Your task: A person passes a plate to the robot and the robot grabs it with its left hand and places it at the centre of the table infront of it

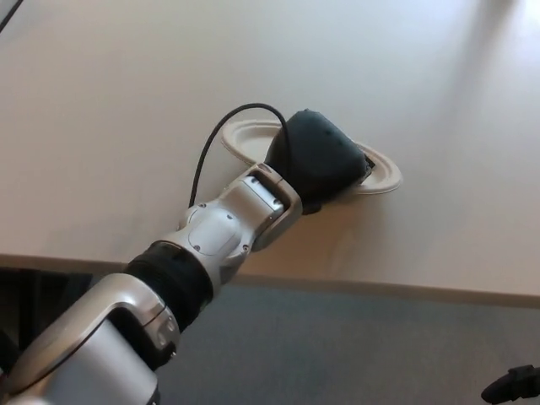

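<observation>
A beige paper plate (246, 137) is out over the middle of the white table (101, 126), low and tilted; its left rim and right rim show on either side of my hand. My left hand (321, 162) covers the plate's centre and is shut on it, the arm reaching in from the lower left. Whether the plate rests on the table I cannot tell. A black tip of my right hand (512, 384) shows at the bottom right corner, below the table edge.
The table's front edge (405, 289) runs across the lower part of the picture, with grey floor (354, 354) below it. A black cable (221, 126) loops from my left wrist over the plate's left rim.
</observation>
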You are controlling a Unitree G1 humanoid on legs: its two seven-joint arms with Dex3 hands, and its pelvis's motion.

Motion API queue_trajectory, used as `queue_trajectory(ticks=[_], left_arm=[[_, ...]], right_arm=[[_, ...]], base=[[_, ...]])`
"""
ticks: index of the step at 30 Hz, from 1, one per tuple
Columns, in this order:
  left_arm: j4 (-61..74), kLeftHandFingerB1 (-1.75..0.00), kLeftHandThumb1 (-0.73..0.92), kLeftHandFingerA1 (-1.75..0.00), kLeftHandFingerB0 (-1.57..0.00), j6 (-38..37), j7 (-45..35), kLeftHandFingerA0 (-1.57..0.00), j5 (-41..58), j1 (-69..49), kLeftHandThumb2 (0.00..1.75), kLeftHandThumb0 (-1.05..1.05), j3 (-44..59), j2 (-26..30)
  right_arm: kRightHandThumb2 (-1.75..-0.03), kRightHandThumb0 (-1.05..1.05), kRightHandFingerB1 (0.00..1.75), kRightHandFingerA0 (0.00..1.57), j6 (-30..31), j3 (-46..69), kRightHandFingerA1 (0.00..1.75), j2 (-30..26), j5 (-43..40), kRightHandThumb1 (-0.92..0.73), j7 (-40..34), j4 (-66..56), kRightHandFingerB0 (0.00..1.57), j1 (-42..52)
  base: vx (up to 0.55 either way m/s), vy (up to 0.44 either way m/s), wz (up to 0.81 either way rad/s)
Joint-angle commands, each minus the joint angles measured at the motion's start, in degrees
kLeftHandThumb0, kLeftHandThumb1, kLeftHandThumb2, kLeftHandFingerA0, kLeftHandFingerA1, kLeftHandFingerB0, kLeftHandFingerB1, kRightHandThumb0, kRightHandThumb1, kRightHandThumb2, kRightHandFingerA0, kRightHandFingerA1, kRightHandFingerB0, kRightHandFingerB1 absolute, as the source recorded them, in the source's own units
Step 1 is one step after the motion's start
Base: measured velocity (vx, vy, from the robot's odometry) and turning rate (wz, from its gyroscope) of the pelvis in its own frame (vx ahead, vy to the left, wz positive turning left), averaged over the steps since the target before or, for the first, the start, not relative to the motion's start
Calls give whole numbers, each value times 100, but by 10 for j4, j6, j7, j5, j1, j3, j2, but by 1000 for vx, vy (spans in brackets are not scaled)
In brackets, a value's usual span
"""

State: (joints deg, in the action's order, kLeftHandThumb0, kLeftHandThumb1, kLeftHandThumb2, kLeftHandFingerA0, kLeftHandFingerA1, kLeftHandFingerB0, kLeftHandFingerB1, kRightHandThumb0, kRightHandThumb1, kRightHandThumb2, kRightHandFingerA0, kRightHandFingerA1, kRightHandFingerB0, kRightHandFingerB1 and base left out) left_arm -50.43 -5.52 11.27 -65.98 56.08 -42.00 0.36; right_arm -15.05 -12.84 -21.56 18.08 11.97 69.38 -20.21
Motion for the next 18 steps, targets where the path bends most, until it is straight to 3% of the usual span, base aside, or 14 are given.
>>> queue_trajectory(ticks=[1,2,3,6,7,8,9,10,11,12,18], left_arm=[[-16,-46,45,-72,-8,94,-120,-52,102,12,93,-31,80,-32],[-19,-27,48,-44,-6,118,-171,-11,114,23,76,-61,94,-38],[-24,-8,46,-16,0,141,-215,0,128,35,78,-71,108,-44],[-54,0,46,-7,0,185,-298,0,157,73,82,-78,138,-48],[-65,0,49,-1,0,202,-327,0,169,88,56,-77,152,-48],[-69,0,49,-1,0,209,-338,0,173,93,56,-77,158,-48],[-86,0,50,-14,0,217,-365,0,178,115,59,-90,164,-45],[-100,0,43,-4,0,226,-387,0,184,132,69,-93,170,-43],[-108,0,43,-4,0,232,-399,0,187,140,69,-93,174,-42],[-122,0,50,-10,0,220,-413,0,191,151,58,-97,178,-32],[-129,0,55,-25,0,191,-425,0,200,162,58,-105,192,-14]], right_arm=[[-60,-64,52,64,0,-3,63,-4,4,-63,6,-6,52,-1],[-59,-63,52,64,1,-3,64,-4,4,-63,6,-6,51,-2],[-59,-62,51,65,2,-3,64,-4,4,-62,5,-6,51,-3],[-59,-62,51,66,7,-5,64,-2,5,-62,6,-2,51,-8],[-60,-64,51,65,4,-6,65,-2,6,-62,5,-1,50,-7],[-60,-64,51,65,2,-6,65,-3,6,-62,5,-1,50,-7],[-59,-62,53,67,3,-5,66,-5,6,-63,4,-3,52,-10],[-59,-62,52,67,4,-5,67,-6,6,-63,4,-4,51,-12],[-59,-62,52,67,5,-6,67,-6,7,-63,5,-3,51,-12],[-59,-61,51,68,4,-6,66,-6,7,-63,5,-3,50,-12],[-59,-61,51,67,6,-2,65,-4,2,-62,7,0,51,-8]], base=[[0,0,0],[0,0,0],[0,0,0],[0,0,0],[0,0,0],[0,0,0],[0,0,0],[0,0,0],[0,0,0],[0,0,0],[0,0,0]])
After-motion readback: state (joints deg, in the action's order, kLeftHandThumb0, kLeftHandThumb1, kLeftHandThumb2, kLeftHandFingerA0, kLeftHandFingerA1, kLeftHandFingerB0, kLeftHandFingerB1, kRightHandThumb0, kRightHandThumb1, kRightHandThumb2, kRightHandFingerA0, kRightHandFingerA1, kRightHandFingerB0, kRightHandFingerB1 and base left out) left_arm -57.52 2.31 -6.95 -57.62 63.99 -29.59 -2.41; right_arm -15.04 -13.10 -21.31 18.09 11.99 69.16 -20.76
